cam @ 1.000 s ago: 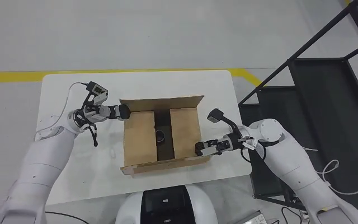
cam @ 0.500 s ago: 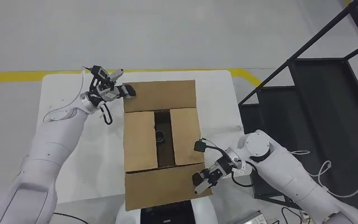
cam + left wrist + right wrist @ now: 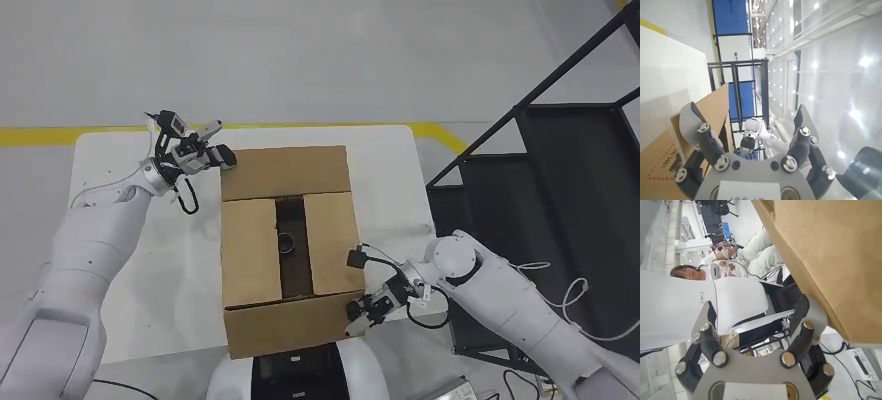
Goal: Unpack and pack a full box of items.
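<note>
1 box (image 3: 250, 255), 1 item (image 3: 287, 243) inside, 1 tbl (image 3: 185, 290).

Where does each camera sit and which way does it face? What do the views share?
Top view: above the arms, facing down at table and cardboard box; shows both arms, left gripper at the far flap, right gripper at the near flap.
Left wrist view: on that wrist, facing along its open fingers past the box.
Right wrist view: on that wrist, its open fingers beside the box.
All three share the box.

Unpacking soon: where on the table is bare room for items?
Bare table right of the cardboard box, and a wider patch left of it. Crowded at the flap corners by the left gripper and right gripper.
</note>
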